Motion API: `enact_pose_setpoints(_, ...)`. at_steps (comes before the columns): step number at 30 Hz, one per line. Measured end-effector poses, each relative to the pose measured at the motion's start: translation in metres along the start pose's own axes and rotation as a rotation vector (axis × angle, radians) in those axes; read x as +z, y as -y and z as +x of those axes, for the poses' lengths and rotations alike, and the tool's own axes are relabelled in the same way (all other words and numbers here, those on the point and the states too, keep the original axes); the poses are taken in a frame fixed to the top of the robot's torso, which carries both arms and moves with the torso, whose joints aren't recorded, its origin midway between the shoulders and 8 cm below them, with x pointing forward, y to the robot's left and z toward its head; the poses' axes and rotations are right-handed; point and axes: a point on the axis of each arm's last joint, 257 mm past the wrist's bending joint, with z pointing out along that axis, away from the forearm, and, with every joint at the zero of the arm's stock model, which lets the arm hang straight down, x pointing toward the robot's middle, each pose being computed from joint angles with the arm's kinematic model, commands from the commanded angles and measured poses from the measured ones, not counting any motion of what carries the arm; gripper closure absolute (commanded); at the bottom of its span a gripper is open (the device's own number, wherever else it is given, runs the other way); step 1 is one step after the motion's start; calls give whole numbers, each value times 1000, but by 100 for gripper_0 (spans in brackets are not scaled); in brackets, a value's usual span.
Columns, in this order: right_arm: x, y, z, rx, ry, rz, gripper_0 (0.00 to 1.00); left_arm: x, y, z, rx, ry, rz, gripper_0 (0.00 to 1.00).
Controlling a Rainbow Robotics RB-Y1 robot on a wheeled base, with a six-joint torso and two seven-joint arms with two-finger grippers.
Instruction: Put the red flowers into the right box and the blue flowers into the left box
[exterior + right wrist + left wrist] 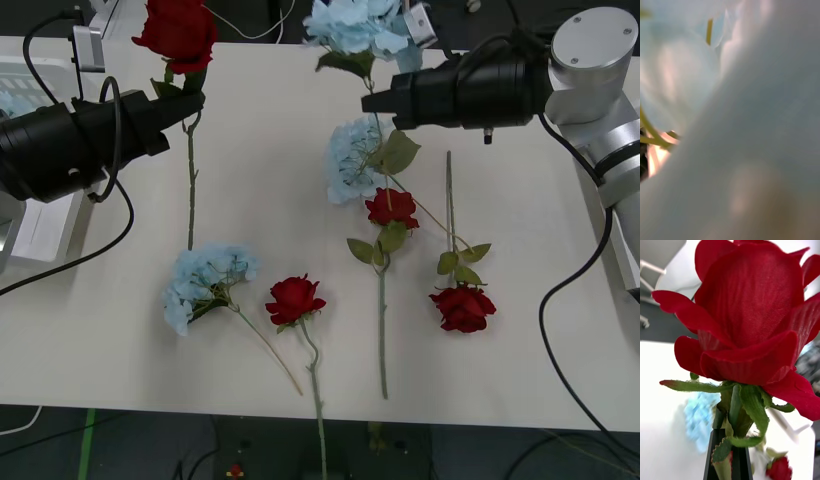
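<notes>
My left gripper (192, 100) is shut on the stem of a red flower (178, 30), held up over the table's far left; its bloom (748, 315) stands just above the black fingers (717, 461). At the far middle, my right gripper (372, 102) is shut on the stem of a raised blue flower (358, 25), whose pale petals (752, 150) press against the wrist camera. On the table lie three red flowers (293, 298) (392, 207) (462, 306) and two blue flowers (352, 160) (205, 285). The left box (22, 75) peeks out at the left edge behind my left arm. The right box peeks out at the right edge behind my right arm.
The white table (540, 330) reaches to a front edge close to the lower roses' stems. Black cables loop off both arms, at the left (110, 235) and at the right (560, 320). A cable and small items lie past the table's far edge.
</notes>
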Motion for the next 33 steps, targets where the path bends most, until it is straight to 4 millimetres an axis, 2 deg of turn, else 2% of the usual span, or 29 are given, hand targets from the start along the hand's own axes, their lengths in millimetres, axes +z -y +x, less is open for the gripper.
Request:
enact_pose_setpoints(4,-25,60,58,-21,-177,166,100,11,27,-14,-38,96,52,100)
enact_pose_setpoints(7,-54,97,91,-72,-309,280,100,27,45,-31,-128,209,91,100)
enact_pose_setpoints(9,-73,114,107,-97,-386,338,100,40,51,-35,-177,262,91,100)
enact_pose_setpoints(13,-106,140,133,-109,-507,430,98,68,70,-28,-246,311,89,100)
enact_pose_setpoints(14,-112,146,138,-108,-527,450,83,74,77,-23,-263,310,98,100)
enact_pose_setpoints(15,-117,151,143,-104,-540,464,63,80,83,-18,-278,303,110,100)
enact_pose_setpoints(16,-120,155,147,-97,-549,473,51,84,89,-12,-292,293,123,100)
enact_pose_setpoints(18,-125,159,153,-80,-559,482,38,92,100,-1,-320,273,149,100)
enact_pose_setpoints(21,-127,161,157,-70,-565,488,23,98,111,10,-357,254,176,100)
enact_pose_setpoints(24,-128,160,159,-67,-570,484,13,102,118,14,-398,254,187,100)
enact_pose_setpoints(28,-129,148,160,-28,-566,433,10,107,118,12,-432,280,166,100)
enact_pose_setpoints(33,-139,118,148,-8,-520,286,10,112,120,12,-444,285,160,100)
